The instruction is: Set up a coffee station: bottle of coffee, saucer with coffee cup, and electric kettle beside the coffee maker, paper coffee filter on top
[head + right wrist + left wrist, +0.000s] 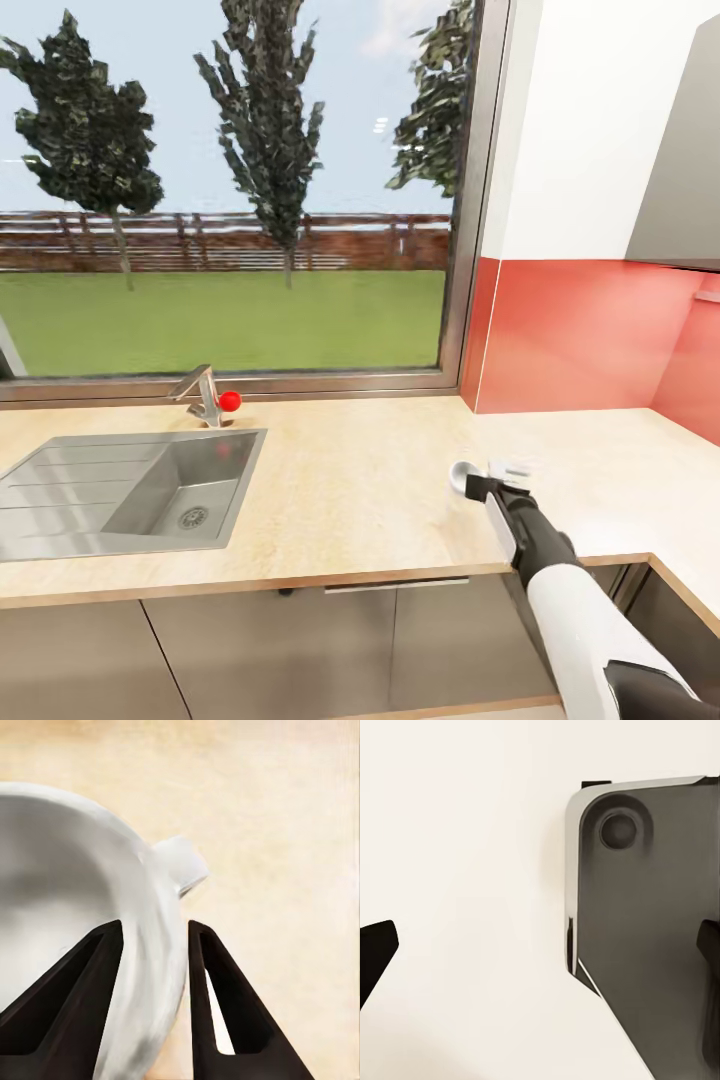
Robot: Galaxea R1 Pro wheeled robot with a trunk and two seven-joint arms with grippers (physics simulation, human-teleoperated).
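Note:
A white coffee cup (461, 478) is held over the light wooden countertop (360, 490), right of the sink. My right gripper (480, 486) is shut on the coffee cup (67, 892). One finger is inside the bowl and the other outside, so they pinch its wall close to the small handle (184, 864). Whether the cup touches the counter, I cannot tell. A faint pale shape (516, 467) lies just beyond the gripper; I cannot make out what it is. My left gripper (547, 937) is open, its dark fingertips (376, 949) far apart over a pale floor.
A steel sink (130, 490) with a faucet (205, 392) and red knob (230, 401) is set into the counter's left part. A window lies behind, with a red backsplash (580, 335) and a grey wall cabinet (685, 170) at right. The counter turns a corner at the right.

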